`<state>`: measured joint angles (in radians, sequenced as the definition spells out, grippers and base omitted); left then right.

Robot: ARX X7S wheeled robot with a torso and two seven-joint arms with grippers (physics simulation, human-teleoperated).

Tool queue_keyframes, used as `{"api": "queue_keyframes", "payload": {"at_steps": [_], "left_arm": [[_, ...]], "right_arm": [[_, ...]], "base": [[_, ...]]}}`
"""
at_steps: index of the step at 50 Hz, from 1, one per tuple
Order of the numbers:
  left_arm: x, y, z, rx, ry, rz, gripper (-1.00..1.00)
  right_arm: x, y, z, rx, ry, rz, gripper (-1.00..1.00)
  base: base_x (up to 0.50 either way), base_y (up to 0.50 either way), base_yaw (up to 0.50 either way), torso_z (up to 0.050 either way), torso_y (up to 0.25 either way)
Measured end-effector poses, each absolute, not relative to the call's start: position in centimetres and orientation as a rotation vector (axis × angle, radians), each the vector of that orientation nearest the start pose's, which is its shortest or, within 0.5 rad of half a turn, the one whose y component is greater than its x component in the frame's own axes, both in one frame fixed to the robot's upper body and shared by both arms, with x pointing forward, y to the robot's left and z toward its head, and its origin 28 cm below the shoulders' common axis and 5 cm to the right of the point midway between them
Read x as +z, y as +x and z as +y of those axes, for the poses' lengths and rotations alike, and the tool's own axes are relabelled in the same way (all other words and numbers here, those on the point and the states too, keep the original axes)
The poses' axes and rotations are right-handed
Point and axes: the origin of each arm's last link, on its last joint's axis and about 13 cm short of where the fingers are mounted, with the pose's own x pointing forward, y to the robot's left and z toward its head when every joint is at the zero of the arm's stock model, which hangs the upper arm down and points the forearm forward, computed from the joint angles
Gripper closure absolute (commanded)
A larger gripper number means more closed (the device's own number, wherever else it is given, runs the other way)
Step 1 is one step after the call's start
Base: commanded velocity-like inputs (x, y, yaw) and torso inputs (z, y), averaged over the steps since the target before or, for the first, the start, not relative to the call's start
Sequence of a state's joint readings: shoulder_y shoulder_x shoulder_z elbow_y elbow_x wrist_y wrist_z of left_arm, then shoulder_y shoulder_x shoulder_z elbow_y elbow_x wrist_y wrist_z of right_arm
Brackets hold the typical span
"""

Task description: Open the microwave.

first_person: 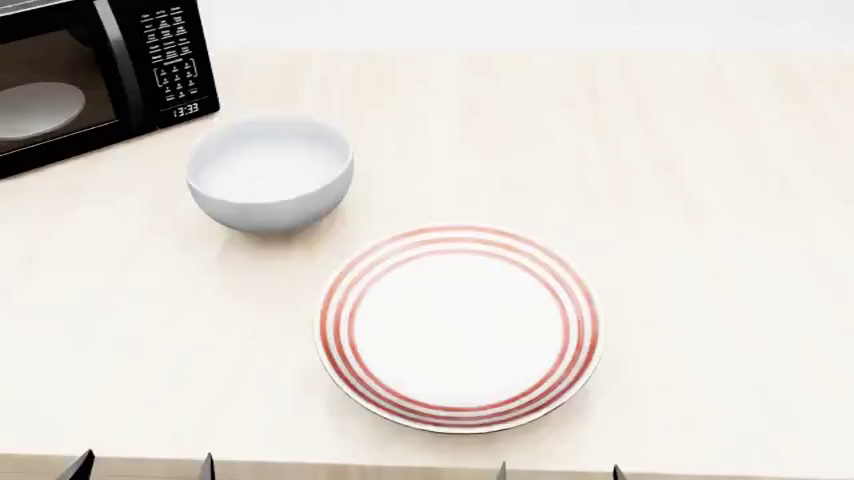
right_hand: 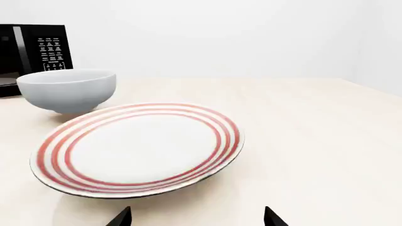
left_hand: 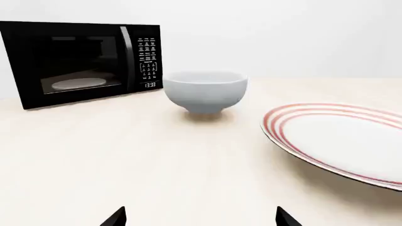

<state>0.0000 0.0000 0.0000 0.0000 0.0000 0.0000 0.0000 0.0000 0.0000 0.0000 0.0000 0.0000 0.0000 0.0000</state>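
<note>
The microwave (first_person: 80, 80) is a glossy black box at the table's far left corner, its glass door shut, with a white turntable behind the glass and a keypad and clock on its right side. It also shows in the left wrist view (left_hand: 82, 63) and partly in the right wrist view (right_hand: 31, 54). My left gripper (first_person: 140, 467) is open and empty at the table's near edge, far from the microwave; its tips show in the left wrist view (left_hand: 199, 219). My right gripper (first_person: 558, 470) is open and empty at the near edge, its tips in the right wrist view (right_hand: 196, 217).
A light grey bowl (first_person: 271, 172) stands just right of the microwave's front. A white plate with red rings (first_person: 458, 325) lies in the middle of the light wooden table (first_person: 721, 200), close in front of my right gripper. A white wall runs behind.
</note>
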Motion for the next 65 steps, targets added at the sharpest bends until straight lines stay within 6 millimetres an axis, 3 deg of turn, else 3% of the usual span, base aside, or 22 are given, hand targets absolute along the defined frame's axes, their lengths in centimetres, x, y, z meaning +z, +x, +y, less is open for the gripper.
{"api": "queue_keyframes", "payload": {"at_steps": [21,27,40,49,57,65], "left_arm": [[1.4,20.9,20.5,-0.004,0.013,0.001,-1.0],[2.2,21.0,20.6,-0.002,0.029,-0.004,-1.0],[7.4,22.0,20.0,-0.037,0.097,-0.051,-1.0],[12.7,22.8,18.9,-0.085,0.14,-0.099,-1.0],[17.6,23.5,19.2,-0.072,0.155,-0.134,-1.0],[20.2,24.1,20.3,-0.014,0.147,-0.137,-1.0]], "right_arm": [[1.2,21.0,-9.6,0.0,-0.013,0.007,-1.0],[1.2,21.0,-9.6,-0.001,-0.014,0.009,-1.0],[1.3,20.9,-9.6,-0.003,-0.019,0.014,-1.0],[2.5,20.9,-9.6,-0.007,-0.04,-0.001,-1.0],[5.0,21.2,-9.4,0.0,-0.062,-0.021,-1.0],[9.0,21.7,-9.1,0.011,-0.074,-0.062,-1.0]], "base": [[0.0,0.0,0.0,0.0,0.0],[0.0,0.0,0.0,0.0,0.0],[0.0,0.0,0.0,0.0,0.0],[0.0,0.0,0.0,0.0,0.0],[0.0,0.0,0.0,0.0,0.0],[0.0,0.0,0.0,0.0,0.0]]}}
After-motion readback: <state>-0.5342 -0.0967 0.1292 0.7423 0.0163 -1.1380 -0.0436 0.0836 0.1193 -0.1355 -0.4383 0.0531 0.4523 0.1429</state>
